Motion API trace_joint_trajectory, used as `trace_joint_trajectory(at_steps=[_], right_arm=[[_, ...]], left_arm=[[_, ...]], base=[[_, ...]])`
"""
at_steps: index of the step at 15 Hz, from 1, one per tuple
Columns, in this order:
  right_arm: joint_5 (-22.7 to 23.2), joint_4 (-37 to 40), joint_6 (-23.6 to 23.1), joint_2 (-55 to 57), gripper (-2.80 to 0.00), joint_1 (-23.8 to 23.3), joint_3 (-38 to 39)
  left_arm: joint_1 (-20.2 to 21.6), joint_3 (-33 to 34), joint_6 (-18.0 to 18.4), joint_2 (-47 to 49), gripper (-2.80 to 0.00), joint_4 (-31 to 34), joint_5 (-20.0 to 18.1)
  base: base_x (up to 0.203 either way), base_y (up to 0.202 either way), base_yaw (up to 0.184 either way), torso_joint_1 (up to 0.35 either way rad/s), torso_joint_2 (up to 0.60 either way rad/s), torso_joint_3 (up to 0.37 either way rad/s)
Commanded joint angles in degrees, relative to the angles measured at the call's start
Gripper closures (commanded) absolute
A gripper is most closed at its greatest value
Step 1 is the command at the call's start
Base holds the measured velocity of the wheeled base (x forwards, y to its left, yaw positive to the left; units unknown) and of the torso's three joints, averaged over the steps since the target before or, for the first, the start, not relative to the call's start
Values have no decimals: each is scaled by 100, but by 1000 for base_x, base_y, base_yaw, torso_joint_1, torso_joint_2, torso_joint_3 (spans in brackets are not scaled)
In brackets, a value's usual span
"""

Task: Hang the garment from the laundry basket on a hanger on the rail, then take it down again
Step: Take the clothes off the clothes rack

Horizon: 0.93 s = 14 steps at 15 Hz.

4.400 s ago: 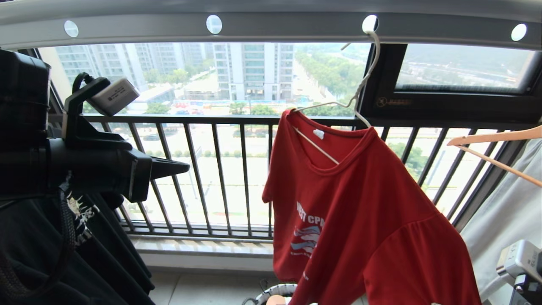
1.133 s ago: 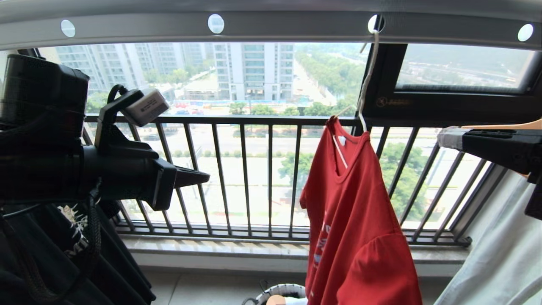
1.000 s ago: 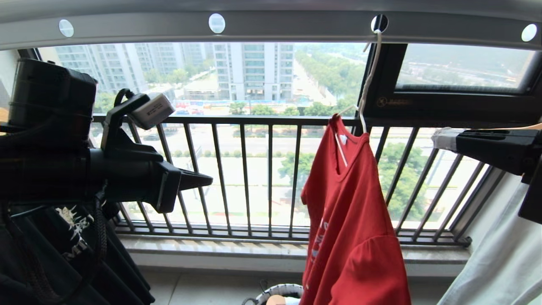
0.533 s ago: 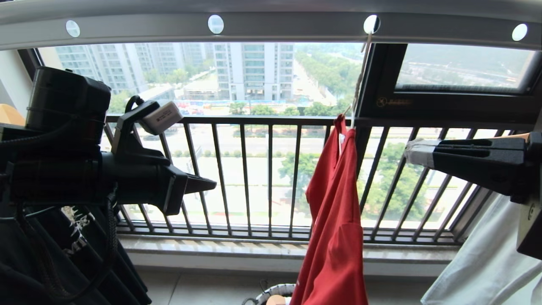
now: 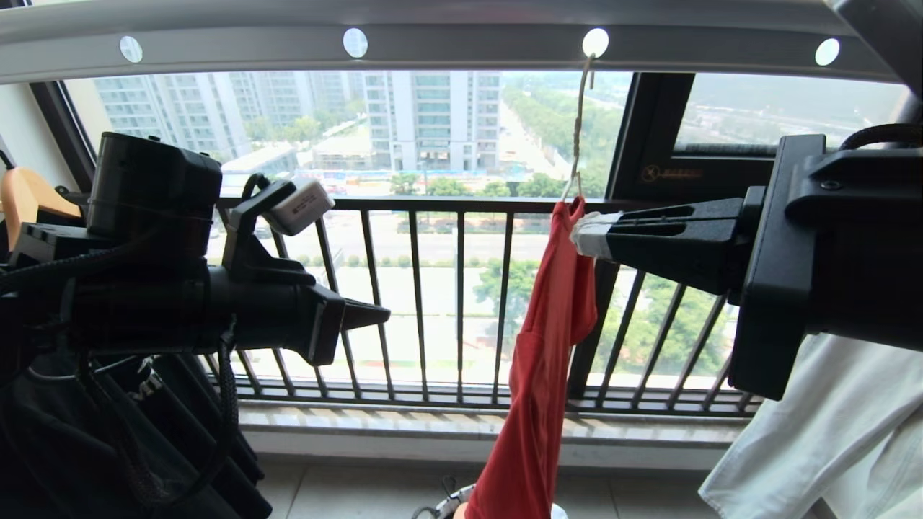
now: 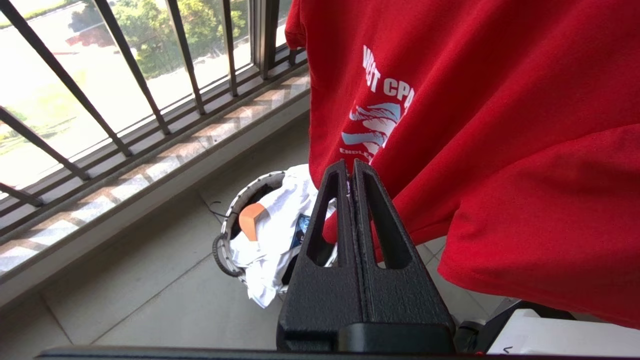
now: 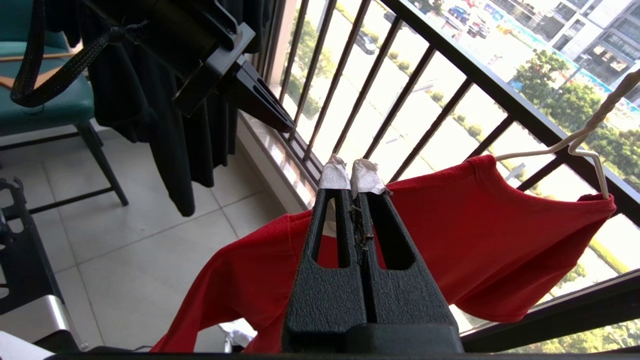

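The red short-sleeved T-shirt with a white-and-blue chest print (image 5: 548, 339) is being carried by a thin white wire hanger (image 5: 579, 130), whose long hook is being held in one of the round white holes of the long grey-white overhead rail (image 5: 461, 43). In the head view the shirt is being seen edge-on, draped as a narrow strip in front of the black barred window railing (image 5: 433, 303).

The right gripper (image 5: 585, 234) is being held level at the shirt's collar, just below the hanger's neck; its white-taped black fingers (image 7: 350, 177) are being pressed together with nothing between them. Whether the tips are touching the fabric cannot be told. In the right wrist view the shoulder line of the shirt is being seen stretched along the wire just beyond the fingertips.

The left gripper (image 5: 378, 315) is being held level well to the left of the shirt, its black fingers (image 6: 350, 210) likewise being kept together and empty. Beneath it, in the left wrist view, the small round white woven laundry basket with a dark rim (image 6: 230, 220) is being shown on the tiled floor (image 6: 150, 300) below the shirt's hem, with white cloth (image 6: 272, 235) lying in it. A black T-shirt (image 5: 108, 447) is being hung at the left and a pale garment (image 5: 829, 432) at the right.
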Motion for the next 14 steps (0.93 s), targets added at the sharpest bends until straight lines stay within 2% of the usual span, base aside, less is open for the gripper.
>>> trace_joint_trajectory(at_steps=[1, 3, 6, 8, 14], right_arm=[[-8, 19, -1, 141, 0, 0, -110], [-34, 20, 18, 83, 0, -20, -25], [-147, 20, 26, 64, 0, -212, -3], [-181, -2, 25, 126, 0, -530, -26], [-215, 10, 2, 776, 0, -1238, -905]], left_arm=[[-655, 381, -848, 115, 0, -1050, -21], [-1129, 712, -1389, 158, 0, -1777, -22], [-1464, 862, -2045, 119, 0, -2301, -17], [-1578, 1070, -2166, 140, 0, -2836, -13], [-1647, 1113, -2163, 125, 0, -2892, -13]], base=[[0, 0, 0, 0, 0, 0], [0, 0, 0, 0, 0, 0], [0, 0, 0, 0, 0, 0], [0, 0, 0, 0, 0, 0], [0, 0, 0, 0, 0, 0]])
